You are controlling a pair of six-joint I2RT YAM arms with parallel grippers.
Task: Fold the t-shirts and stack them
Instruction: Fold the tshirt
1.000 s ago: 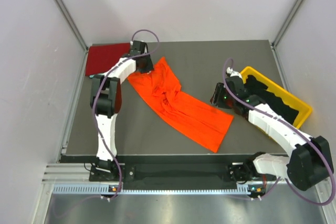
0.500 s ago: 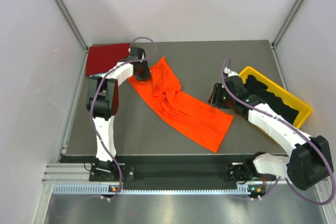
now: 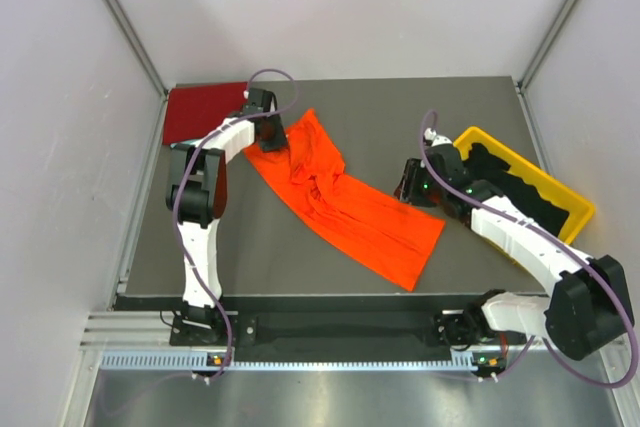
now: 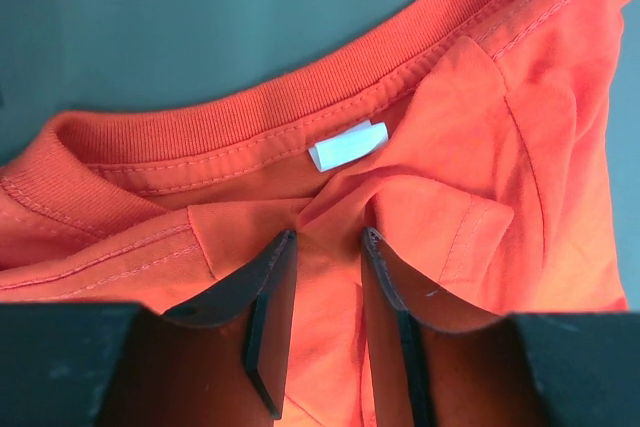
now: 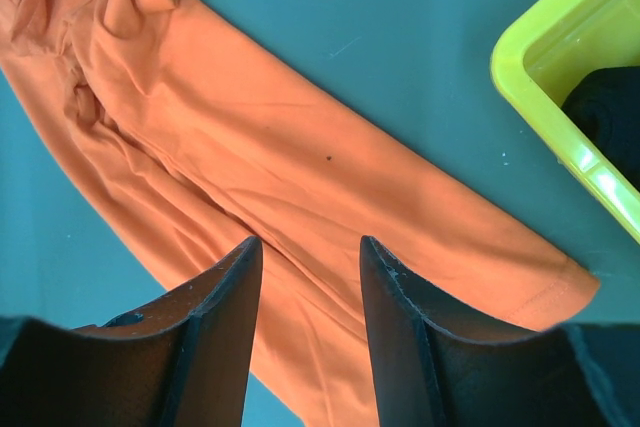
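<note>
The left fingers [image 4: 270,297] are closing on a pinch of the orange t-shirt [image 4: 450,147] just below its collar and white tag [image 4: 347,144]. A second ago they sat slightly higher, and the collar end has stayed in place. The shirt lies as a long diagonal band across the worktop [image 3: 400,112]. The right fingers [image 5: 215,327] hover spread apart over its lower half, near the yellow bin [image 5: 520,77] — barely moved since then.

No readable writing anywhere. Only a small white tag [image 4: 347,144], sewn inside the neck of the orange t-shirt [image 4: 480,207]. Blank, or too blurred to read.
</note>
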